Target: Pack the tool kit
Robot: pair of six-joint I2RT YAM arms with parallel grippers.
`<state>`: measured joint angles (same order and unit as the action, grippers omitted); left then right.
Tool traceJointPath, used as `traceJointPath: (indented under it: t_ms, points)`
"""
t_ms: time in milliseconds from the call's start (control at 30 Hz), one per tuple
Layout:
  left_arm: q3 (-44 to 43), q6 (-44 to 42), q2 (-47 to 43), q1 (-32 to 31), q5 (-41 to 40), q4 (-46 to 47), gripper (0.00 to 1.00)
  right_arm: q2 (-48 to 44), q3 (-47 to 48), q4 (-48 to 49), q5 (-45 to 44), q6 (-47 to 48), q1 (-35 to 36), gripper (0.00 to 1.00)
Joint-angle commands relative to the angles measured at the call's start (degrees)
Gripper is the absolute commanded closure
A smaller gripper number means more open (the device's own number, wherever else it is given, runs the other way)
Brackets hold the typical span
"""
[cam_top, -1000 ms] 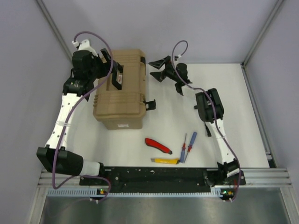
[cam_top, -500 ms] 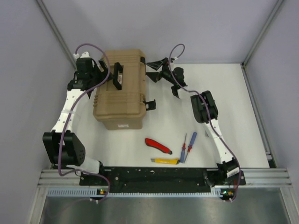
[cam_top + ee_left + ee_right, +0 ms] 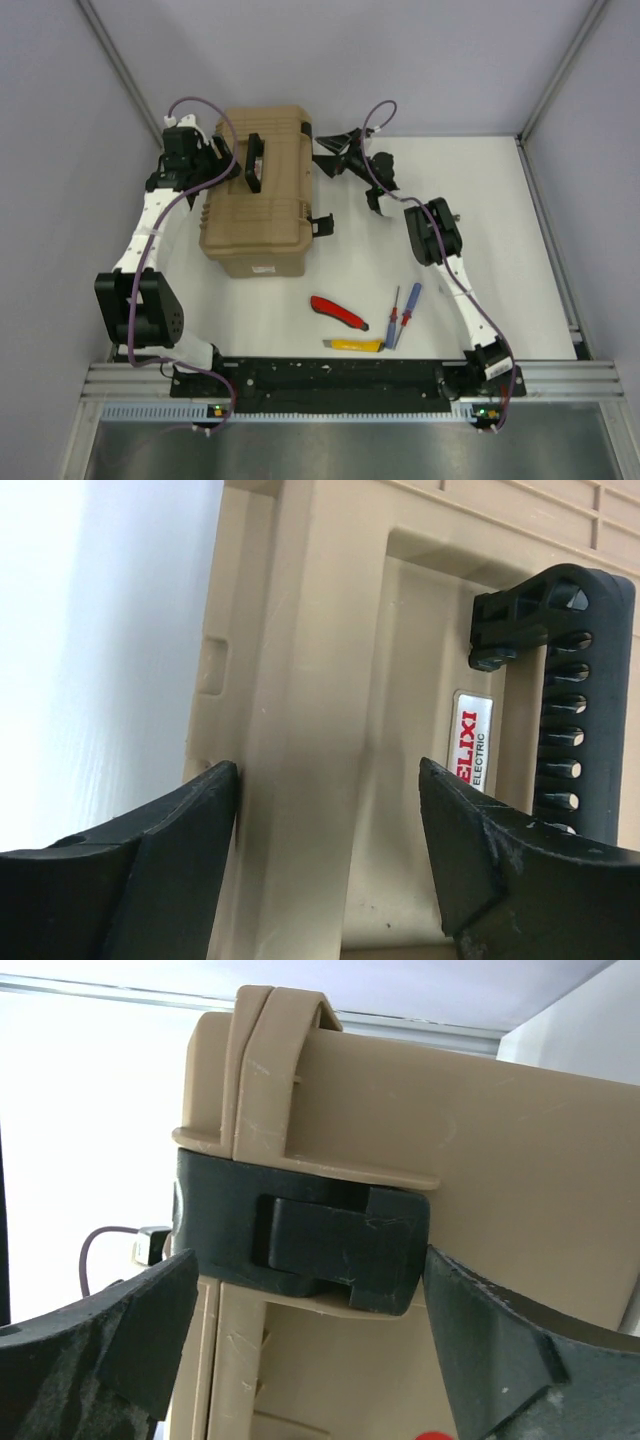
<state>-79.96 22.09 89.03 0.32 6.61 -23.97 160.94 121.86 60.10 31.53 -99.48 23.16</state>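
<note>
The large tan ribbed plastic toolbox (image 3: 258, 195) sits shut on the white worktop (image 3: 490, 200), its inside hidden. My left claw (image 3: 330, 780) is spread over its lid edge beside the black handle (image 3: 572, 710), and my right claw (image 3: 310, 1265) is spread around a black latch (image 3: 335, 1245). Off the toolbox's near side lie a red utility knife (image 3: 338, 311), a yellow utility knife (image 3: 355, 345) and two blue screwdrivers (image 3: 408, 308).

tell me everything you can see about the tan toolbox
The toolbox is tan ribbed plastic, lid shut, standing left of centre on the white table. A black handle sits atop the lid beside a small brand label. Two black latches are on its right side. The open left gripper straddles the lid's left rim; the open right gripper brackets the far latch.
</note>
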Motion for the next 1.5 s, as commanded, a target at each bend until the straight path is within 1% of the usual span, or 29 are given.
traceJointPath:
  t_ms: [0, 100, 233, 333, 467, 567, 600, 633, 667, 700, 767, 867, 967, 1067, 1167, 1300, 1467]
  points:
    - [2.4, 0.0, 1.8, -1.5, 8.8, -0.8, 0.28, -2.5, 3.7, 14.4, 2.0, -1.2, 2.5, 0.18]
    - [3.1, -0.2, 1.5, -1.4, 9.2, -0.7, 0.34, -4.6, 1.5, 13.7, 2.7, 1.1, 2.5, 0.38]
    - [3.3, -0.5, 1.6, -1.5, 8.9, -1.2, 0.39, -8.4, -2.4, 11.5, 3.0, 4.6, 2.4, 0.53]
    - [3.4, -0.6, 1.6, -1.5, 8.6, -1.7, 0.41, -10.0, -3.0, 9.8, 3.8, 6.4, 2.4, 0.69]
    - [3.5, -0.9, 1.7, -1.6, 8.1, -2.4, 0.42, -12.7, -5.4, 7.5, 3.5, 8.9, 2.5, 0.73]
    - [3.8, -1.4, 1.7, -1.9, 7.9, -2.8, 0.42, -14.5, -8.0, 6.6, 2.4, 10.9, 2.4, 0.73]
    - [3.8, -1.4, 1.7, -2.0, 7.8, -2.9, 0.42, -14.8, -8.0, 6.4, 2.1, 11.2, 2.4, 0.72]
    - [3.8, -1.4, 1.7, -2.0, 7.8, -3.0, 0.42, -14.7, -7.6, 5.7, 2.1, 11.4, 2.4, 0.68]
    - [3.8, -1.3, 1.7, -2.1, 7.8, -3.0, 0.42, -14.2, -7.0, 5.1, 2.0, 11.1, 2.4, 0.56]
    - [3.9, -1.3, 1.7, -2.0, 7.9, -3.1, 0.42, -13.6, -6.3, 5.3, 1.9, 10.2, 2.4, 0.41]
    - [3.8, -1.3, 1.7, -2.0, 8.0, -3.3, 0.42, -11.8, -5.5, 6.1, 1.3, 7.9, 2.5, 0.24]
    - [3.6, -1.0, 1.7, -2.1, 8.1, -3.3, 0.41, -10.4, -6.5, 6.4, 0.5, 6.3, 2.4, 0.13]
    - [3.8, -0.7, 1.7, -2.3, 8.1, -3.4, 0.39, -11.1, -8.9, 4.3, 0.1, 7.6, 2.5, 0.11]
    - [4.0, -0.7, 2.0, -2.4, 8.2, -3.5, 0.37, -12.1, -10.2, 0.0, 0.1, 10.4, 2.5, 0.1]
    - [4.2, -1.1, 2.5, -2.8, 8.9, -3.3, 0.37, -12.2, -11.9, -1.8, -0.4, 12.0, 2.6, 0.1]
    - [4.9, -2.2, 3.3, -3.0, 12.4, -2.2, 0.36, -11.8, -14.5, -1.9, -1.9, 12.3, 2.4, 0.1]
    - [6.4, -2.6, 4.4, -3.7, 16.5, -0.3, 0.39, -11.1, -16.9, -0.7, -3.3, 12.0, 2.2, 0.1]
